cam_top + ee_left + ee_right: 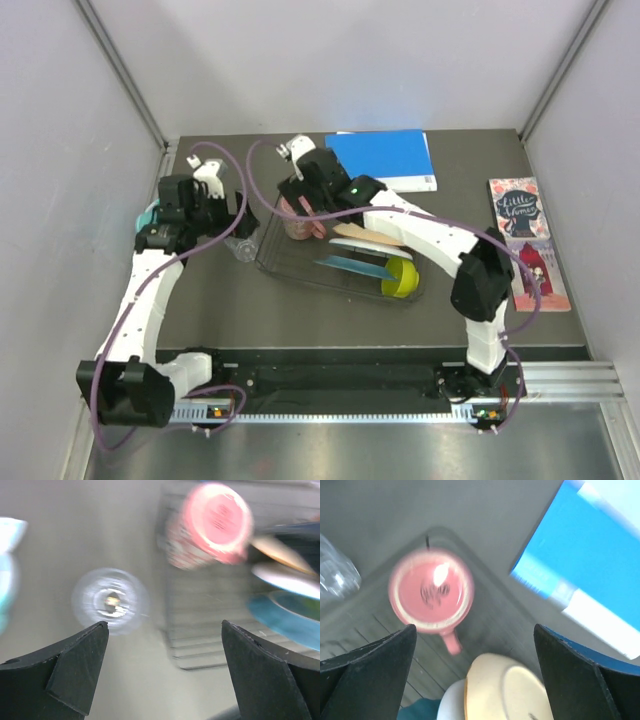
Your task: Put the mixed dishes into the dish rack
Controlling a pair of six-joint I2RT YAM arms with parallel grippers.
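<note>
My left claw (164,627), spread and empty, hangs over the clear plastic cup (110,600), seen end-on on the dark counter (220,300) just left of the black wire dish rack (205,625). My right claw (475,628), also spread, is farther off, above the racked pink mug (431,597).

I'm seeing a pink mug (431,597) with dark print on its base and speckled pink-and-white sides. The clear cup (110,600) glints. Teal plate (285,617), peach plate (507,690) and yellow-green bowl (400,278) against the black rack (300,272). Bright blue book (382,158) with a white edge.
</note>
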